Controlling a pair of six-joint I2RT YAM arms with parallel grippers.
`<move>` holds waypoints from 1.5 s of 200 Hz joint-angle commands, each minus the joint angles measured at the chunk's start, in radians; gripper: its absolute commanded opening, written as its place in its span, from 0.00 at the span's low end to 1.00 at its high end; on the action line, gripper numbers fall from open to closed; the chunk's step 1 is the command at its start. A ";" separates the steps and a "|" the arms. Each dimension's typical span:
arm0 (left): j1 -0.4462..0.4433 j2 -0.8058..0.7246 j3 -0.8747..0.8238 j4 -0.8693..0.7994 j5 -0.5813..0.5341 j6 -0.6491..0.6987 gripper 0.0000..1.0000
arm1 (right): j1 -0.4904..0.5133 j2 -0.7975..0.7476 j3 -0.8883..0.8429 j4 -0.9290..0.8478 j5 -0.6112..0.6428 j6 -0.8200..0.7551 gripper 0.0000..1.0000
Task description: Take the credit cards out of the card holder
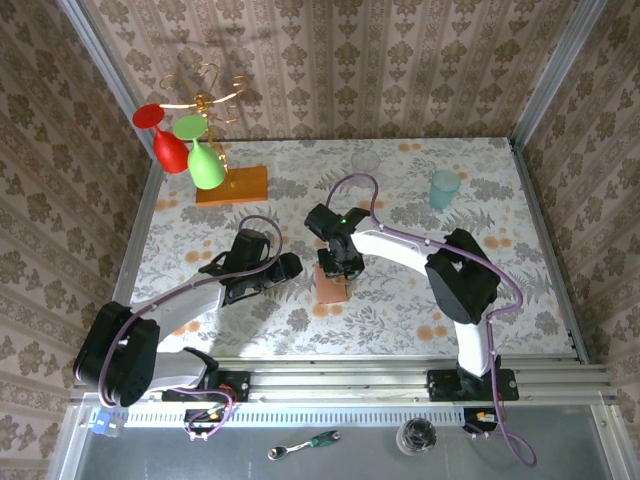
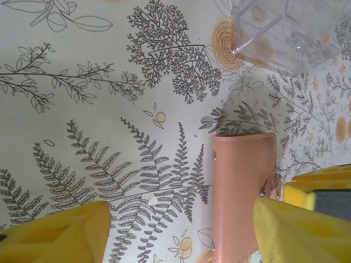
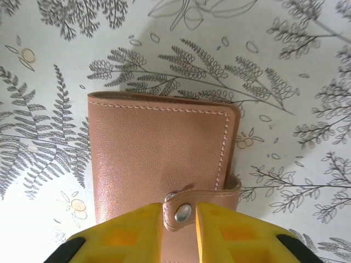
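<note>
Here the down-pointed right claw (image 3: 180, 222) hovers part open at the card holder's strap (image 3: 205, 193); left claw (image 2: 178, 233) gapes.

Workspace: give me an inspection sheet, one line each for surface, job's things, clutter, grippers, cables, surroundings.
Surface: table under a fern-and-flower print cloth.
Job's things: card holder lies shut, snap strap unfastened; cards: nothing seen.
Clutter: clear box, teal cup, wooden slab bearing a gold stand with red and green glasses.
Grippers: left gripper open above the table, holder near one finger; right gripper part open at the snap strap.
Cables: purple cables loop over both arms.
Surroundings: patterned walls; wrench and round container on the grey ledge below.
</note>
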 commanded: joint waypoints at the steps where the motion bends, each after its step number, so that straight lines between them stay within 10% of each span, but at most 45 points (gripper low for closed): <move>1: -0.008 -0.011 0.039 -0.017 -0.013 0.008 0.70 | -0.015 -0.046 -0.024 -0.049 0.041 -0.008 0.25; 141: -0.008 0.003 0.055 -0.016 -0.025 0.012 0.71 | -0.027 0.009 -0.039 -0.003 -0.042 -0.020 0.62; 300: -0.010 0.027 0.061 -0.002 -0.028 0.005 0.71 | -0.108 -0.126 -0.198 0.039 -0.034 -0.024 0.41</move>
